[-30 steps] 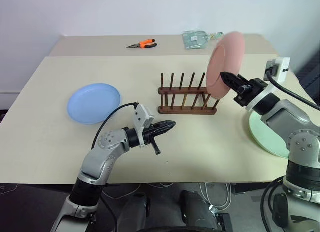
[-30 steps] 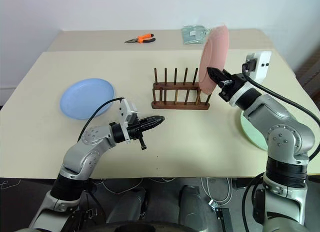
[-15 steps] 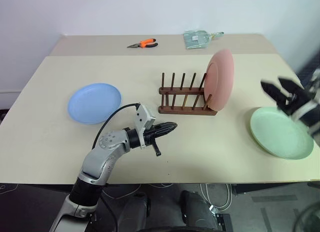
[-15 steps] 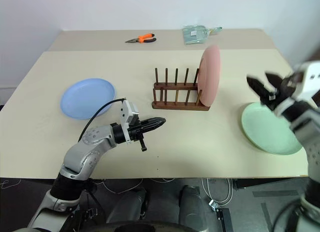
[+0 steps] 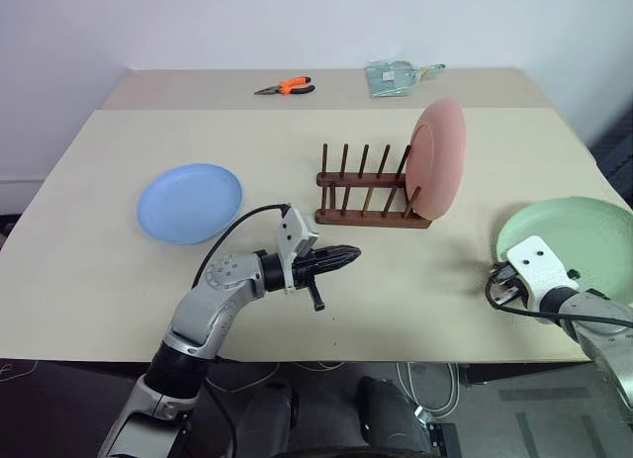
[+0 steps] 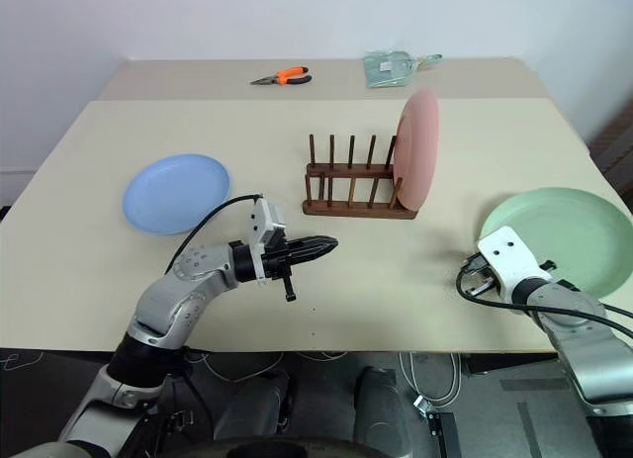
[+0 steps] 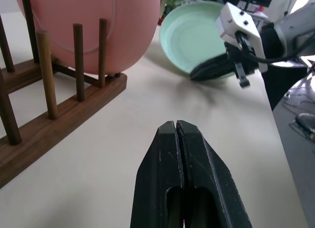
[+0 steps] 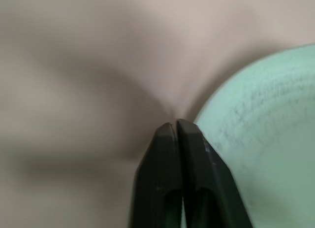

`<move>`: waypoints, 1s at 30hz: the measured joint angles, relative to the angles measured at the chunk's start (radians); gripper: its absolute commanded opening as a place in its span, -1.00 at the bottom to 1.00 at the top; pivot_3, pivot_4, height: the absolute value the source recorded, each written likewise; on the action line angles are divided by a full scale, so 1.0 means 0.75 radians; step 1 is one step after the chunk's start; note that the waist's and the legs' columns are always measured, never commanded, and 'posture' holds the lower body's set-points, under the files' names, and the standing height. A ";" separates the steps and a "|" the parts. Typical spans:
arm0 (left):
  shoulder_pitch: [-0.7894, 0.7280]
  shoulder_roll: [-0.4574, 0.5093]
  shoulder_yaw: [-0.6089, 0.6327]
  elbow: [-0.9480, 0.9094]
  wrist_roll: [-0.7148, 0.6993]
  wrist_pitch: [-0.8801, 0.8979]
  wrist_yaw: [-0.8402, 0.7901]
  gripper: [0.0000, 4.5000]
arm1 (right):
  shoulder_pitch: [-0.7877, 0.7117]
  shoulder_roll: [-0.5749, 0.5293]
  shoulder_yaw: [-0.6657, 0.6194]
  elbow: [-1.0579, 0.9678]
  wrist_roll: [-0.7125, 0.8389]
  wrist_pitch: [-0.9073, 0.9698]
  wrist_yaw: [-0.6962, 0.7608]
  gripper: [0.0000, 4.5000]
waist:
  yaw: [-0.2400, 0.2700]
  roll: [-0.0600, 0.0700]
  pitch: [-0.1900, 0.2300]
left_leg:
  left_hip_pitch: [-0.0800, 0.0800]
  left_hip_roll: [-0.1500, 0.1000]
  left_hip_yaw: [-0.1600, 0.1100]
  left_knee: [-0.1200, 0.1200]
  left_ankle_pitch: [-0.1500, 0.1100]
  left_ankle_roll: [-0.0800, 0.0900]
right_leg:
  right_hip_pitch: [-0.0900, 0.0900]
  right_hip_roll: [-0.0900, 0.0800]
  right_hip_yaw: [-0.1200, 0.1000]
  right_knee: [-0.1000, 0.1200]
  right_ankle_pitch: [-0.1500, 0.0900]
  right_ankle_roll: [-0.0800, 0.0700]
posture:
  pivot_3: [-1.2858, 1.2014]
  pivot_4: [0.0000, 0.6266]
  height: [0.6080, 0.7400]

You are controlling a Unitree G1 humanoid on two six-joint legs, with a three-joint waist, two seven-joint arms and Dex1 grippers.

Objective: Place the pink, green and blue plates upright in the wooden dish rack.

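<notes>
1. Plates first: the round salmon-pink plate [image 5: 436, 157] is standing upright at the right-hand end of the small dark brown wooden dish rack [image 5: 371, 193], held between the end pegs.
2. The round pale mint green plate [image 5: 579, 248] is lying flat on the beige table [image 5: 99, 270] near its right edge, well apart from the rack.
3. The round light blue plate [image 5: 189, 202] is lying flat too, over on the left side of the table.
4. The left gripper [image 7: 176, 125] has its two black fingers pressed together with nothing between them, and it's pointing toward the rack's end with the pink plate.
5. The right gripper [image 8: 176, 123] is also closed up tight and empty, low over the table with its tips right at the near-left rim of the green plate. Can't tell if it's actually touching the rim.
6. On the far table there's a pair of orange-handled pliers [image 5: 282, 86] and a clear plastic dustpan [image 5: 391, 77].
</notes>
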 measured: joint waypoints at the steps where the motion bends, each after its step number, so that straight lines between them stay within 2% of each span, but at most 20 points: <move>1: 0.003 0.001 0.000 0.000 0.000 0.000 -0.001 -1.00 | -0.010 0.003 -0.001 0.012 -0.013 -0.004 -0.001 -0.98 | -0.001 0.000 0.000 | 0.000 0.000 0.000 0.000 0.000 0.000 | 0.000 0.000 0.000 0.000 0.000 0.000 | 0.03 -0.52 1.00; 7: 0.004 -0.005 -0.001 -0.001 0.000 0.000 0.002 -1.00 | -0.018 0.020 -0.015 0.041 -0.058 -0.047 0.019 -0.98 | -0.002 0.000 0.000 | 0.000 0.000 0.000 0.000 0.000 0.000 | 0.000 0.000 0.000 0.000 0.000 0.000 | 0.03 -0.52 1.00; 8: 0.004 -0.007 -0.001 -0.001 0.000 0.000 0.004 -1.00 | -0.016 0.024 -0.027 0.038 -0.055 -0.055 0.032 -0.88 | -0.002 0.000 0.000 | 0.000 0.000 0.000 0.000 0.000 0.000 | 0.000 0.000 0.000 0.000 0.000 0.000 | 0.03 -0.52 1.00; 10: 0.005 -0.008 -0.001 -0.001 0.000 -0.001 0.006 -1.00 | -0.013 0.033 -0.075 0.019 -0.023 -0.059 0.075 -0.62 | -0.002 0.000 0.000 | 0.000 0.000 0.000 0.000 0.000 0.000 | 0.000 0.000 0.000 0.000 0.000 0.000 | 0.03 -0.52 1.00; 16: 0.005 -0.021 -0.003 0.001 0.000 -0.008 0.006 -1.00 | -0.056 0.041 -0.219 -0.035 0.016 -0.056 0.116 0.70 | -0.002 0.000 0.000 | 0.000 0.000 0.000 0.000 0.000 0.000 | 0.000 0.000 0.000 0.000 0.000 0.000 | 0.03 -0.52 1.00; 26: 0.004 -0.045 -0.005 0.029 0.012 -0.030 0.008 -1.00 | -0.107 0.037 -0.145 0.211 -0.146 -0.019 0.068 0.70 | -0.004 0.001 0.000 | 0.001 0.000 0.001 0.000 0.000 0.000 | 0.000 0.000 0.000 0.000 0.000 0.000 | 0.03 -0.52 1.00; 30: 0.009 -0.041 -0.006 0.028 0.022 -0.034 0.012 -1.00 | -0.151 0.038 -0.144 0.291 -0.179 0.009 0.051 -0.12 | -0.003 0.001 0.000 | 0.001 0.000 0.001 0.000 0.000 0.000 | 0.000 0.000 0.000 0.001 0.000 0.000 | 0.03 -0.52 1.00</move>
